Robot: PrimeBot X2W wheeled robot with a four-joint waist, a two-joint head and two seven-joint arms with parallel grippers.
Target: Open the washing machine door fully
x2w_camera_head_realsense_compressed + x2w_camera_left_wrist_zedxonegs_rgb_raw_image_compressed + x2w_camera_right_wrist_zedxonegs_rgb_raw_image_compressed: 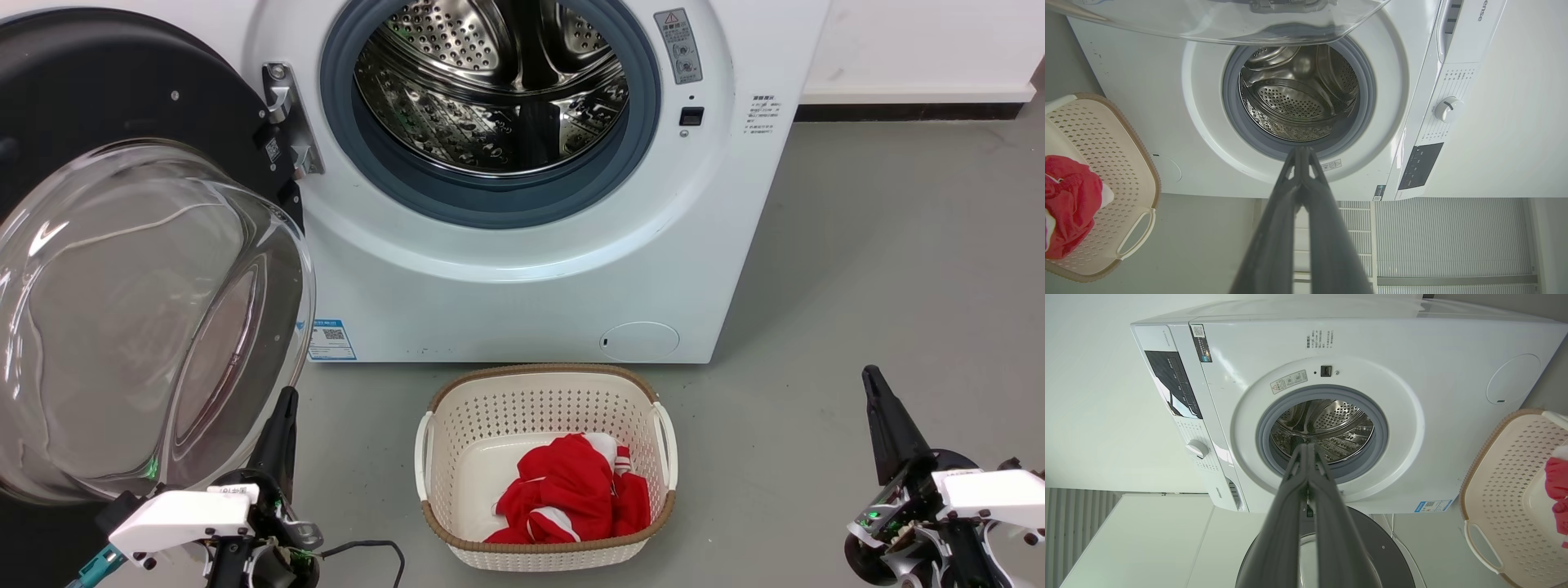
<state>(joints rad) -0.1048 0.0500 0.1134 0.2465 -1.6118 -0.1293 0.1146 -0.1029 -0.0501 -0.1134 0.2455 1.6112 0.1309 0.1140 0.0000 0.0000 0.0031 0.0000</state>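
Black-rimmed glass washing machine door hangs wide open at frame left, hinged to the white washing machine at upper centre. Left gripper sits lower left near the door's bottom edge, fingers pressed together, empty. Right gripper sits lower right, fingers together, empty.

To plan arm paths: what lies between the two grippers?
In the head view, a basket with red cloth stands on the floor between the left gripper and the right gripper.
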